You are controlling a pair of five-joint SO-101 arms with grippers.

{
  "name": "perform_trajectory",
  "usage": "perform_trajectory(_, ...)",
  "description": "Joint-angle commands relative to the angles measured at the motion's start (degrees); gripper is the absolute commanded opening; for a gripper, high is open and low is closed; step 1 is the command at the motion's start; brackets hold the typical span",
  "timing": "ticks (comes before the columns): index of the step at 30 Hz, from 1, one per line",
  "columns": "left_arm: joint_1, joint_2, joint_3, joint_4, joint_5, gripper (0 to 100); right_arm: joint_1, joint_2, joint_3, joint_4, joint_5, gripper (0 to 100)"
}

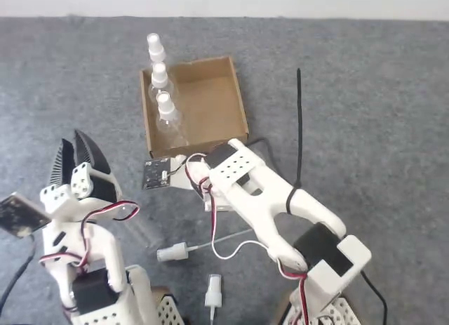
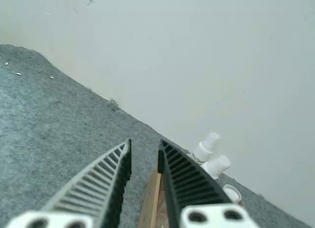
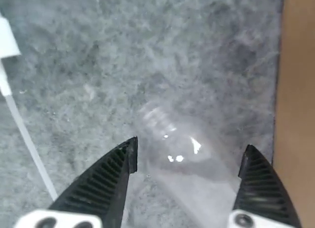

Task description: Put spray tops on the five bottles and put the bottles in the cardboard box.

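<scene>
This looks like a small robotics test bench, the sort found in a lab or hobby workshop. The work surface is covered in grey, carpet-like felt and ends at a plain white wall on the far side. Two white plastic arms stand at the near edge, the left arm and the right arm, with perforated shells and loose red and white wires exposed. A black cable lies across the felt on the right. A plain cardboard box sits as a prop mid-table.
</scene>
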Motion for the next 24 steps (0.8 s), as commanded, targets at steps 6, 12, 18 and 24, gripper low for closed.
perform_trajectory(6, -0.44, -0.88, -0.48, -1.85, -0.44, 8, 3.47, -0.66, -2.20, 0.66, 0.18, 28.4)
perform_trajectory(12, -0.44, -0.88, -0.48, -1.85, -0.44, 8, 3.47, -0.66, -2.20, 0.66, -5.71, 28.2)
perform_trajectory(18, -0.44, -0.88, -0.48, -1.85, -0.44, 8, 3.21, -0.75, -1.67, 0.75, -5.80, 10.6)
perform_trajectory(24, -0.44, -0.88, -0.48, -1.85, -0.44, 8, 3.38, -1.45, -2.02, 4.62, -5.89, 7.4)
